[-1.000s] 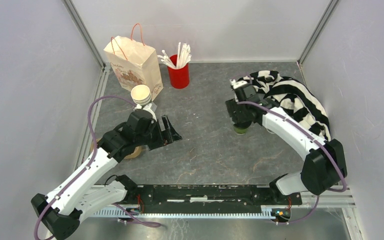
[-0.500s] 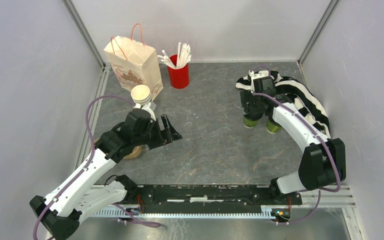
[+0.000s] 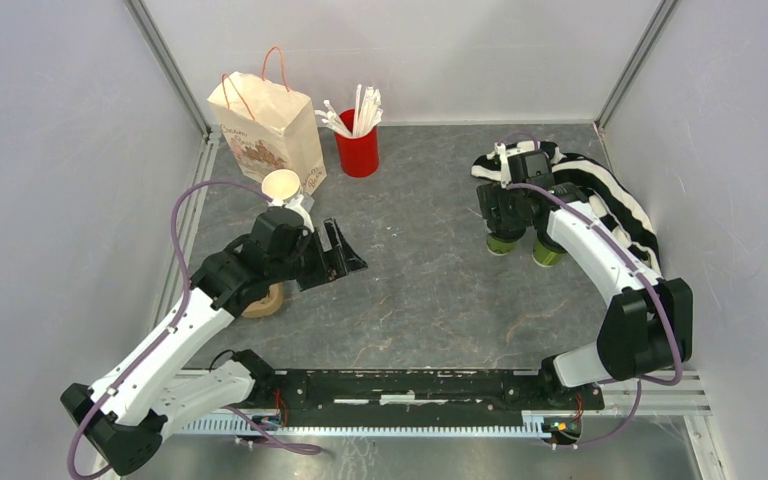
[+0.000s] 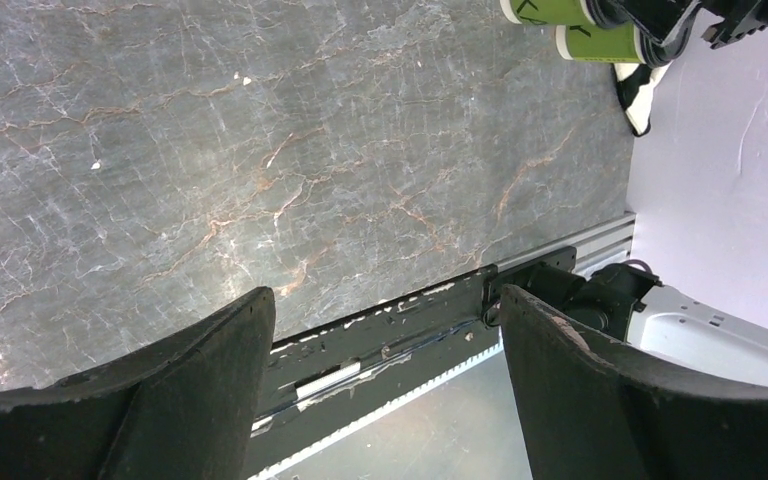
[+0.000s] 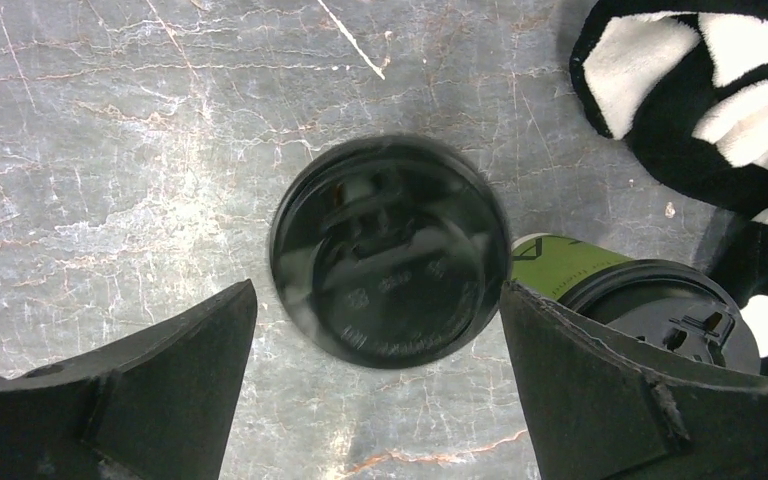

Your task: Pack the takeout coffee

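Note:
Two green cups with black lids stand side by side at the right of the table, the left one (image 3: 503, 243) and the right one (image 3: 547, 253). My right gripper (image 3: 508, 212) hangs open just above the left cup. In the right wrist view its lid (image 5: 390, 265) lies between my open fingers, which do not touch it, and the other cup (image 5: 650, 310) is beside my right finger (image 5: 600, 390). My left gripper (image 3: 345, 255) is open and empty over the table's middle left. Both cups show far off in the left wrist view (image 4: 585, 30).
A brown paper bag (image 3: 265, 125) with handles stands at the back left, with a red cup of white sticks (image 3: 358, 150) beside it. A stack of lidless cups (image 3: 282, 190) and a brown roll (image 3: 265, 302) are by my left arm. A black-and-white striped cloth (image 3: 600, 200) lies behind the cups.
My right gripper moved right and back, and the cup under it now stands beside the second cup. My left arm shifted slightly toward the back.

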`<state>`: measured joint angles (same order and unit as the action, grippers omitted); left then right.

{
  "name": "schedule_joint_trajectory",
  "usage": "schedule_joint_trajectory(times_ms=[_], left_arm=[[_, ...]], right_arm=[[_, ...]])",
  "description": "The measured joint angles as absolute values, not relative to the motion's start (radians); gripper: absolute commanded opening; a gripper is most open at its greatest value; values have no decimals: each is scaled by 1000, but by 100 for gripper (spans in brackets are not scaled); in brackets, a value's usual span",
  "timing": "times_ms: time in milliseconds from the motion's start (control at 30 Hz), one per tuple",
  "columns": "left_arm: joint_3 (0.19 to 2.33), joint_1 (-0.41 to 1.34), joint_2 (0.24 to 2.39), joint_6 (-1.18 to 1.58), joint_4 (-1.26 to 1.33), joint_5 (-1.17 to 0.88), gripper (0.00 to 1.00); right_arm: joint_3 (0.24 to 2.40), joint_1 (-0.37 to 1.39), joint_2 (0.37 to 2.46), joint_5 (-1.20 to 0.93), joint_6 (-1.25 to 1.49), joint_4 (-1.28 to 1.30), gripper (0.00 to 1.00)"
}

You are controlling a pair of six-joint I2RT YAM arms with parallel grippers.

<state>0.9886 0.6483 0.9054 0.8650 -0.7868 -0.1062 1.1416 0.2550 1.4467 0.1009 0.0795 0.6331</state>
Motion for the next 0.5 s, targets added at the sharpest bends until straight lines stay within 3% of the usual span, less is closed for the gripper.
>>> schedule_joint_trajectory(times_ms=[500], left_arm=[[1102,638,1090,801,-786,-105,89]], right_arm=[[1226,254,1395,32,69,712,98]])
